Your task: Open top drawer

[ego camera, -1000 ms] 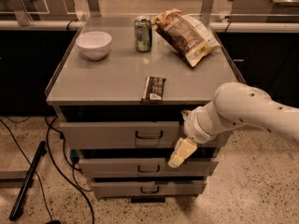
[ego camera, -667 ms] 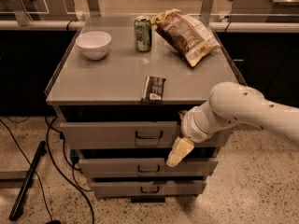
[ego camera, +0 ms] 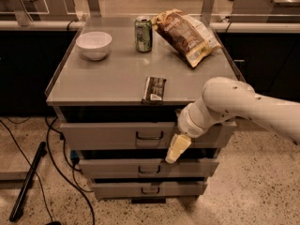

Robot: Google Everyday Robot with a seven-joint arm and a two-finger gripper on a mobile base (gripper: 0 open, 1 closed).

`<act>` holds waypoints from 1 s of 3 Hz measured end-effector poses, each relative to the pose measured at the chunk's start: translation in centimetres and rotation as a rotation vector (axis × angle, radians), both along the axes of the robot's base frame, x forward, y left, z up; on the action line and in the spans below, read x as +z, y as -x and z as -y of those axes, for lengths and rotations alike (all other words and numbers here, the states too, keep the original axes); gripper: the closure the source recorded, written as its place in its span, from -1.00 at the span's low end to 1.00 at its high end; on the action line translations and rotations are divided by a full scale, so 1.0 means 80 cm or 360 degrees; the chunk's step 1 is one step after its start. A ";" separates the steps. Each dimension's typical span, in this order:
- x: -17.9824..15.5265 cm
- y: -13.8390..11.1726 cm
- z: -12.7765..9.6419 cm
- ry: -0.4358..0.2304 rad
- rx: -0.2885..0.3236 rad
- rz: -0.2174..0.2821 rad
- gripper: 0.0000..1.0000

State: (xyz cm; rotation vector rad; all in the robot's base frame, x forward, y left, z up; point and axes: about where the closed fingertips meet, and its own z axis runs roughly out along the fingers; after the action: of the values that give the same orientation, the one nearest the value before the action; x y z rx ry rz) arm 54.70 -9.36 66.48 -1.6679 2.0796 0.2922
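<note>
The top drawer (ego camera: 108, 135) is the widest grey front of the cabinet, with a small dark U-shaped handle (ego camera: 150, 136) at its centre. A dark gap shows between its upper edge and the cabinet top. My gripper (ego camera: 177, 148), cream-coloured at the end of the white arm (ego camera: 234, 107), hangs in front of the cabinet. It is just right of the handle, at the drawer front's lower edge, pointing down and left. Two narrower drawers (ego camera: 145, 168) sit below.
On the cabinet top (ego camera: 108, 78) stand a white bowl (ego camera: 94, 44), a green can (ego camera: 143, 33), a snack bag (ego camera: 185, 35) and a dark wrapped bar (ego camera: 154, 89) at the front edge. Cables and a black pole (ego camera: 28, 182) lie on the floor at left.
My arm and gripper have shifted slightly to the left and up, closer to the top drawer's handle. The drawers and the things on top have not moved.
</note>
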 end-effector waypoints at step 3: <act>-0.001 0.020 0.006 0.0051 0.0142 -0.0185 -1.00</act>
State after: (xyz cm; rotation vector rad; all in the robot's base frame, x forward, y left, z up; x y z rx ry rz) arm 53.14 -9.83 66.41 -1.8052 2.1065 0.3949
